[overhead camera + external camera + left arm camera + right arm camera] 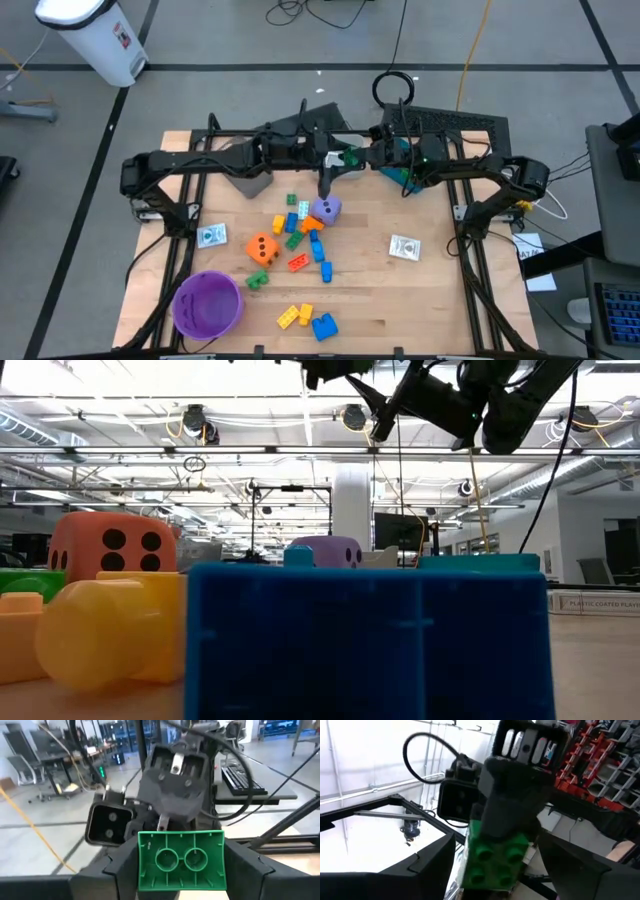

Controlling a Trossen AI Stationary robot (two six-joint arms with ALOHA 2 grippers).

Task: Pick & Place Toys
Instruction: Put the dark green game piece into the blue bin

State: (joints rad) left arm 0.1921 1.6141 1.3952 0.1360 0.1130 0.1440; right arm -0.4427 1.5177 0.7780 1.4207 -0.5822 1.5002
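Overhead, your two grippers are meeting nose to nose at the upper centre of the frame, and only the left one is gripping the green brick (181,861) between them: the right gripper (368,158) is still open around it. Below them, toward the centre, the purple die (326,209), orange die (262,249) and small bricks are lying scattered on the wooden table (420,290).

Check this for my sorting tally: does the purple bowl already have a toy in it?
No. In the high view the purple bowl shows only its bare inside, while the bricks lie on the table.
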